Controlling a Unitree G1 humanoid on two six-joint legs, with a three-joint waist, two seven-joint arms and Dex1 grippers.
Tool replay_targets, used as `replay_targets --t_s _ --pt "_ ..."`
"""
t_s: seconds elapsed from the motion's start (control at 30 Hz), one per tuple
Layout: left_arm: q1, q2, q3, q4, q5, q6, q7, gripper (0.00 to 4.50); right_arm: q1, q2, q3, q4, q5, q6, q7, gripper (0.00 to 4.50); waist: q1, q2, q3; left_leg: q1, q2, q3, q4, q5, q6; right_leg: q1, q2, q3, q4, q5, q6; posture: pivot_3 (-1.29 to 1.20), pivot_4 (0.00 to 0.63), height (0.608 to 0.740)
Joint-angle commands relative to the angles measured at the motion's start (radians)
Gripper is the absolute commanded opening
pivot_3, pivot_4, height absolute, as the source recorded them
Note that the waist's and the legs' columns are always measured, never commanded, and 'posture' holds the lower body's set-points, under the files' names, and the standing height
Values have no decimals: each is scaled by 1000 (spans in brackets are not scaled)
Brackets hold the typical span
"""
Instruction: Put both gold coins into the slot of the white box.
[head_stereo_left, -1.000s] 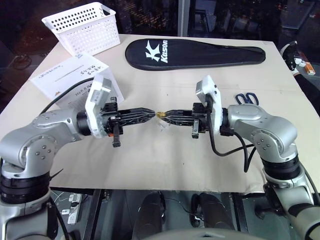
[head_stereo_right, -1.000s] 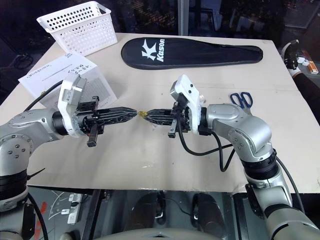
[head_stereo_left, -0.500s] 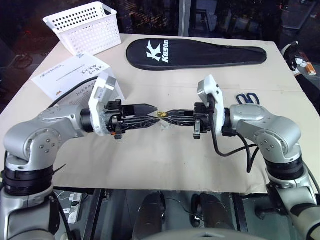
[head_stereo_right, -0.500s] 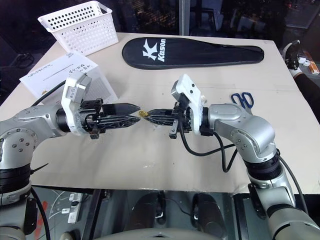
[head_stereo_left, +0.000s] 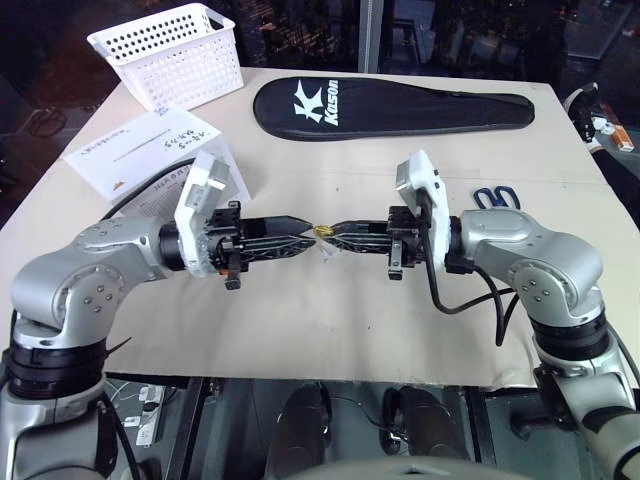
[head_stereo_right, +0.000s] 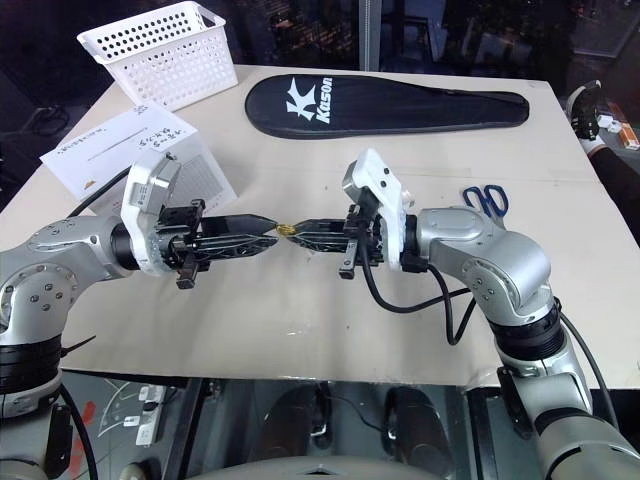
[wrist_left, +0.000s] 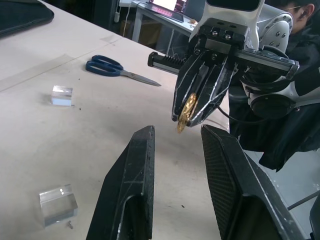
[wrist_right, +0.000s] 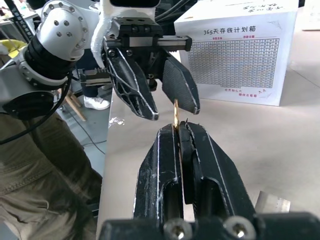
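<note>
A small gold coin (head_stereo_left: 323, 231) is held edge-on above the middle of the table, with my right gripper (head_stereo_left: 335, 231) shut on it and pointing left. My left gripper (head_stereo_left: 305, 226) faces it tip to tip and is open. Its two fingertips (wrist_left: 147, 132) flank the coin's (wrist_left: 186, 111) free edge, with a gap showing on each side. The white box (head_stereo_left: 140, 150) stands at the table's left behind my left arm. A thin slot (head_stereo_left: 145, 150) crosses its lettered top, and its grey grid panel (wrist_right: 240, 55) faces me.
A white perforated basket (head_stereo_left: 170, 50) stands at the back left and a black racket cover (head_stereo_left: 390, 105) lies across the back. Blue scissors (head_stereo_left: 490, 195) lie to the right. Two clear plastic holders (wrist_left: 61, 95) rest on the table. A person in khaki trousers (wrist_right: 40, 165) stands beside it.
My left gripper was shut a second ago, opened wide, and has now narrowed around the coin's edge. The right gripper has kept still, holding the coin.
</note>
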Motion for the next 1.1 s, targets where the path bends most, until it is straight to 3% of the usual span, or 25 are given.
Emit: replay_targets --t_s 0.03,0.77,0.83,0.87,1.1 --pt "-18 2 19 -12 -20 -7 -1 678 -18 -6 -8 -42 18 -21 10 0 0 0 0 0 0 0 0 0 0 0 0 0 0 0 0 0 150 740" --pt "-41 -22 -7 -22 -21 -6 -2 678 -36 8 8 -41 26 -20 13 0 0 0 0 0 0 0 0 0 0 0 0 0 0 0 0 0 150 740" --pt "-41 -24 -10 -20 -20 -9 -7 123 -37 11 10 -39 27 -19 14 0 0 0 0 0 0 0 0 0 0 0 0 0 0 0 0 0 150 740" --pt "-41 -24 -11 -19 -20 -10 -8 58 -37 12 11 -39 28 -19 15 0 0 0 0 0 0 0 0 0 0 0 0 0 0 0 0 0 150 740" --pt "-45 -33 -14 -15 -17 -15 -13 58 -38 16 10 -37 39 -12 19 0 0 0 0 0 0 0 0 0 0 0 0 0 0 0 0 0 150 740"
